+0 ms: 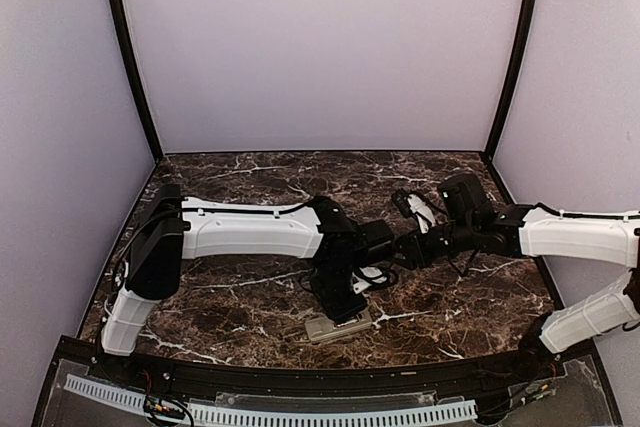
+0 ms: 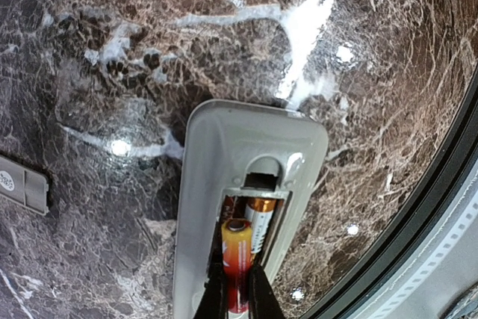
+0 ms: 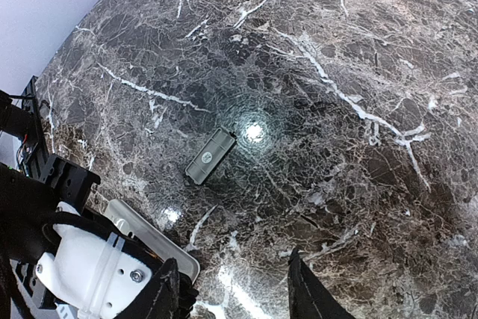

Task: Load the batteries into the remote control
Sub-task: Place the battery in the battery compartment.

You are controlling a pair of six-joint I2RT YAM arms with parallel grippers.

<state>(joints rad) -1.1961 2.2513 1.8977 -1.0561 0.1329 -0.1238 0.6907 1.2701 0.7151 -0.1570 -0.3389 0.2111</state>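
Battery loading, second cell.
Your left hand [image 2: 237, 293] pinches a battery [image 2: 236, 252] at the remote control's [image 2: 239, 147] bay, aligned beside the seated battery [image 2: 262, 223]; right hand [image 3: 233, 296] spread, empty.

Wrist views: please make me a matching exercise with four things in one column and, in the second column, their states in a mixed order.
Things:
1. remote control
2. red-yellow battery
3. grey battery cover
4. right end effector

States:
A. open, holding nothing
B. lying loose, apart from the remote control
C. lying back up, compartment open
D. pinched by the left end effector

Pairs: 1-C, 2-D, 3-B, 4-A
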